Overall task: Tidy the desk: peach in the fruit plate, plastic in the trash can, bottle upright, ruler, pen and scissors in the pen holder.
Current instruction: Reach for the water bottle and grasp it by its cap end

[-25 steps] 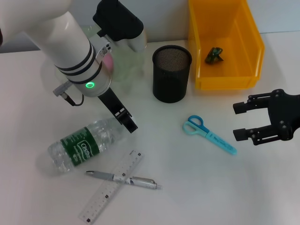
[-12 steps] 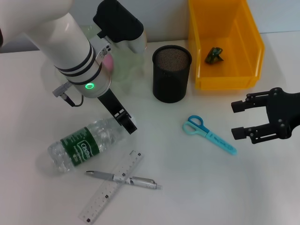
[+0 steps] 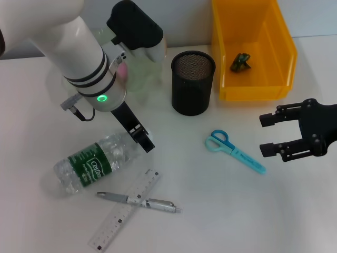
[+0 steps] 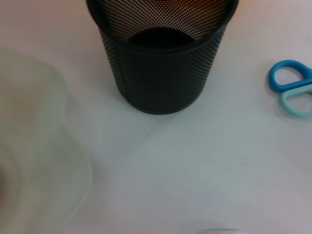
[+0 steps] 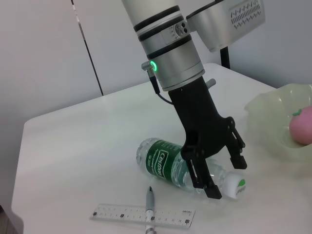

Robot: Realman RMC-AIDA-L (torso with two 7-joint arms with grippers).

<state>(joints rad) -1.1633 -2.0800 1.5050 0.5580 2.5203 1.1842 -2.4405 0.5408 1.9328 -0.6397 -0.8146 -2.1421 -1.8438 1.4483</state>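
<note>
The left gripper (image 5: 222, 175) hangs spread wide over the cap end of the clear ribbed plastic bottle with a green label (image 3: 92, 165), lying flat on the smooth white desk (image 3: 210, 211). The right gripper (image 3: 269, 136) hovers parted beside the blue scissors (image 3: 234, 150), near the black mesh pen holder (image 3: 192, 83).

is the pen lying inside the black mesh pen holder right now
No, the pen lies on the table across the ruler, well apart from the pen holder.

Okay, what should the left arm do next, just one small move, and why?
Probably lower the open left hand around the lying clear plastic bottle with the green label. It hovers over the bottle's cap end, fingers spread, and the bottle is not yet upright. The right hand waits, open, near the blue scissors.
</note>
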